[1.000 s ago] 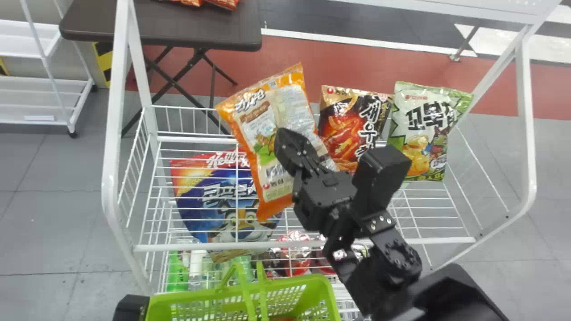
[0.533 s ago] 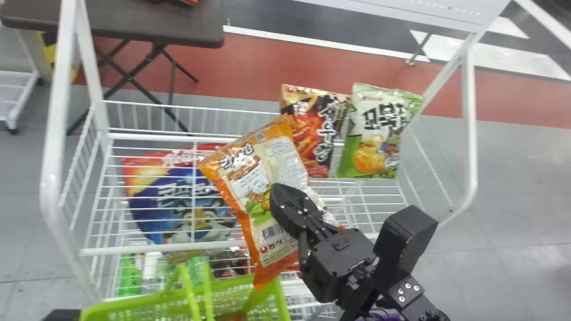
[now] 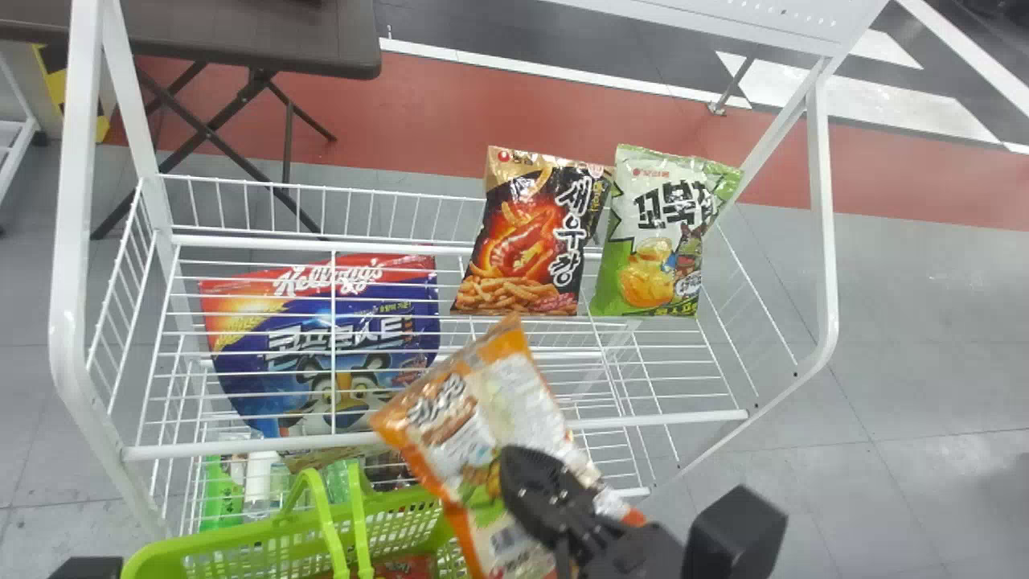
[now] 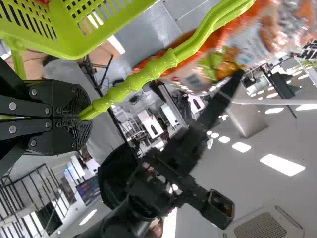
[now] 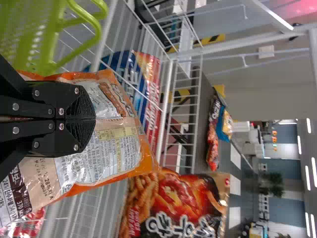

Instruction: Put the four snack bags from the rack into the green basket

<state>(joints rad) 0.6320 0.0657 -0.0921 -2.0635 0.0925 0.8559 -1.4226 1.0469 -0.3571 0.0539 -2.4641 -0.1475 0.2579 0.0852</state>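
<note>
- Orange snack bag (image 3: 482, 450) and right gripper (image 3: 526, 474) have come down toward 6 o'clock in the head view; the bag no longer overlaps the red-and-black snack bag (image 3: 534, 233).
- White wire rack (image 3: 434, 442) and green basket (image 3: 161, 551) have slid slightly toward 9 o'clock in that view.
- Right gripper: at 6 o'clock, fingers closed on the orange snack bag, which is tilted, its printed title end toward 11 o'clock.
- Orange snack bag overlaps the basket's 3 o'clock end as seen from the head; whether the two touch cannot be told.
- Left gripper (image 4: 81, 117): fingers narrow, clamped on the green handle (image 4: 133, 82) of the basket.
- Green basket: at 7 o'clock, on the near side of the rack. A red item (image 3: 402, 568) is inside it.
- Red-and-black snack bag: at 12 o'clock, upright in the rack.
- Green-and-white snack bag (image 3: 663, 233): at 2 o'clock, upright, just beside the red-and-black one.
- Blue-and-red snack bag (image 3: 321, 346): between 8 and 9 o'clock, at the rack, partly covered by wires.
- Green bottle (image 3: 221, 494): at 8 o'clock, low in the rack.
- Dark surface (image 3: 265, 32): between 10 and 11 o'clock, beyond the rack; packets (image 5: 214, 131) lie on it in the right wrist view.
</note>
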